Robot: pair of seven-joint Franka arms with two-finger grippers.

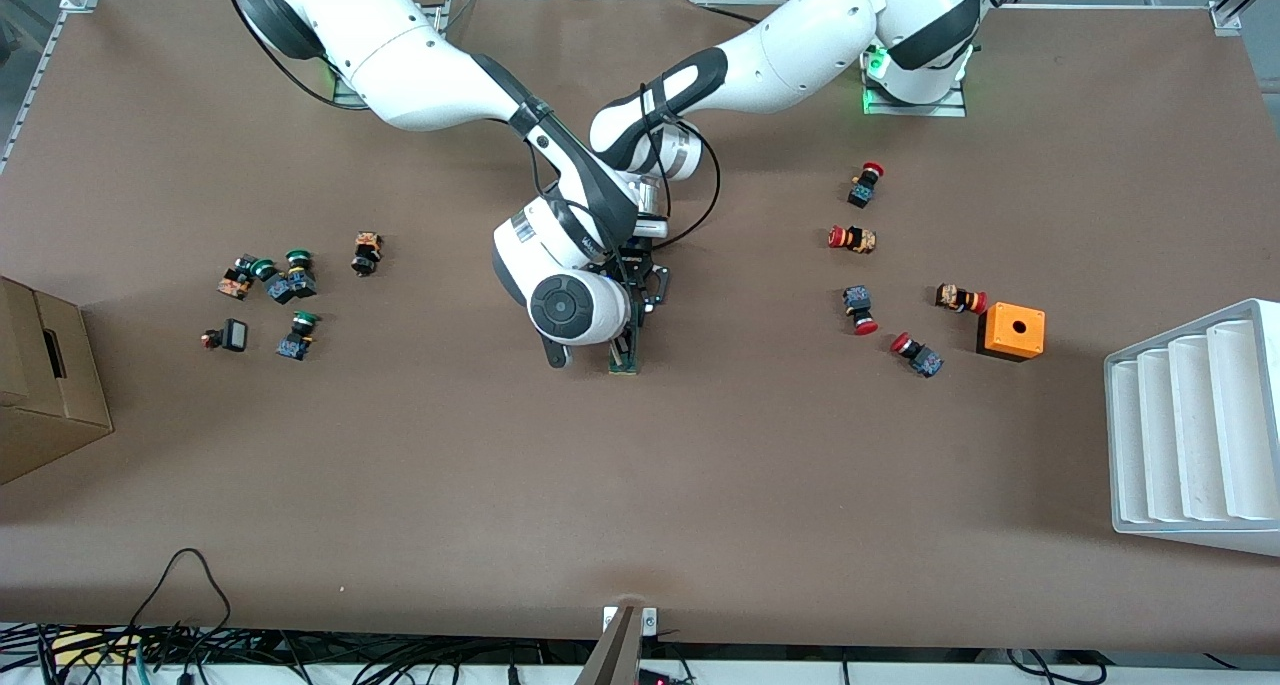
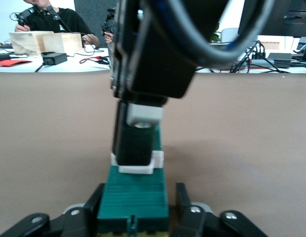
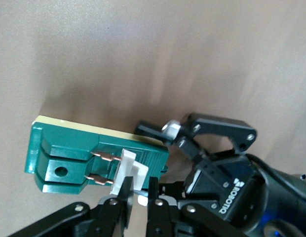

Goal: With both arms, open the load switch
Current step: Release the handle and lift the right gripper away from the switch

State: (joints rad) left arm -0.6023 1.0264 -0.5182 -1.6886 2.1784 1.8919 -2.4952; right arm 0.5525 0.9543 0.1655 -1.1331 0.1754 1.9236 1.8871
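The load switch (image 1: 625, 362) is a dark green block lying at the middle of the table, under both hands. Its ribbed green body (image 2: 133, 197) lies between my left gripper's (image 2: 139, 197) fingers. One finger touches its side and a gap shows at the other, so the jaws are open. My right gripper (image 3: 139, 190) is shut on the switch's white lever (image 3: 127, 168). The lever stands out from the green body (image 3: 69, 148), with two copper blades showing. From the right wrist, the left gripper (image 3: 168, 140) sits at the block's end.
Several red-capped push buttons (image 1: 852, 238) and an orange box with a hole (image 1: 1011, 331) lie toward the left arm's end. A white ribbed rack (image 1: 1190, 425) stands there too. Green-capped buttons (image 1: 290, 285) and a cardboard box (image 1: 45, 385) sit toward the right arm's end.
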